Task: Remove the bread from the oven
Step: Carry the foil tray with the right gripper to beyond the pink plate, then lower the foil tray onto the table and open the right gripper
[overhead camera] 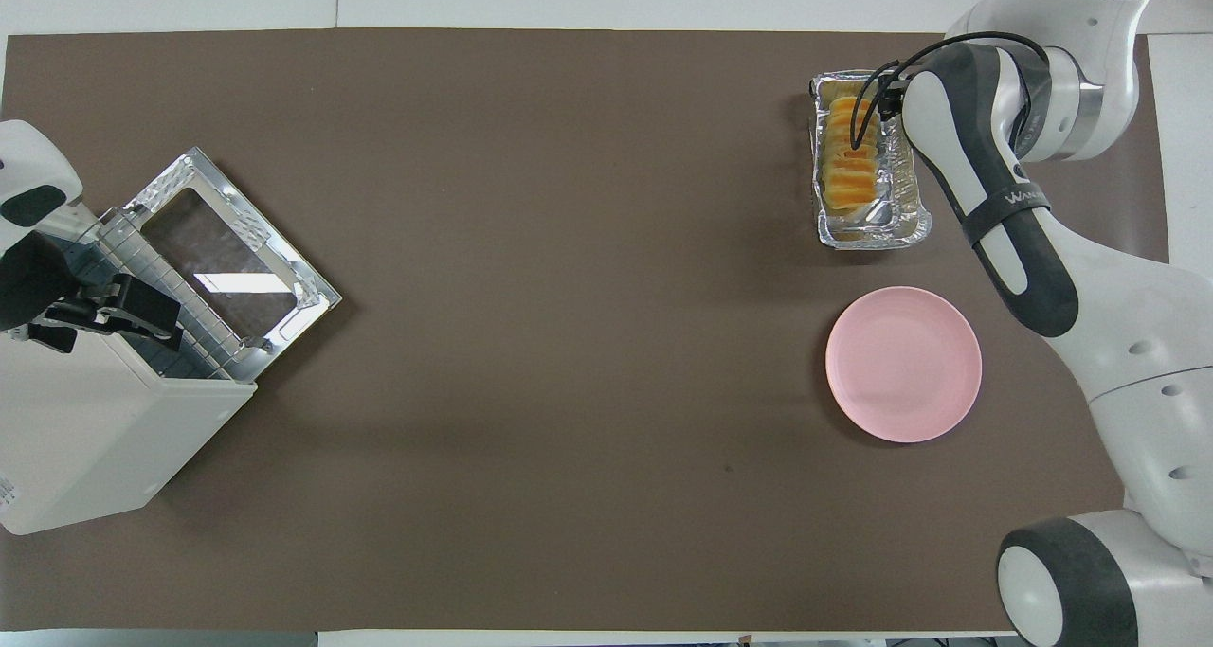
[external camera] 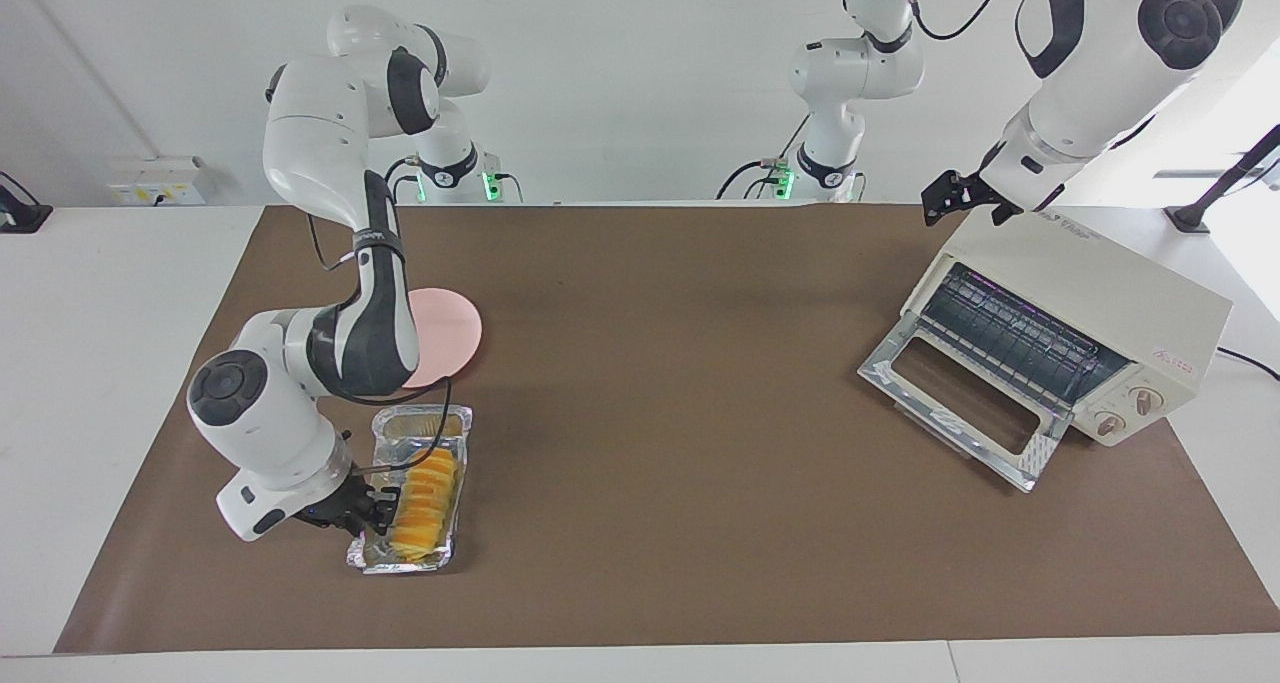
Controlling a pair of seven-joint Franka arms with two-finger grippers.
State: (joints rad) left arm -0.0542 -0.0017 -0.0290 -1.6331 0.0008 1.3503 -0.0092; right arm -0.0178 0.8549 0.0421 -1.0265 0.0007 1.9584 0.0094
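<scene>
- I see the oven (external camera: pixel 1060 338) at the left arm's end of the table (external camera: pixel 660 383), its glass door (external camera: pixel 960 408) folded fully down and the wire rack (external camera: pixel 1010 338) exposed.
- I find the bread (external camera: pixel 425 508) well apart from the oven: it lies in a foil tray (external camera: pixel 455 428) at the right arm's end of the table, farther from the robots than the pink plate (external camera: pixel 450 333).
- The loaf fills the part of the tray farther from the robots; the nearer part of the tray shows bare foil.
- Right claw (external camera: pixel 375 513): low at the tray's long side, at the outer edge of the loaf. From the facing view I cannot tell whether its fingers are apart or together, nor whether they touch the bread. In the overhead view the right arm covers the claw.
- Left claw (external camera: pixel 965 195): up in the air over the top of the oven, near the edge above the door opening; I read its fingers as spread apart, holding nothing.
- Pink plate: bare, just beside the tray, nearer to the robots.
</scene>
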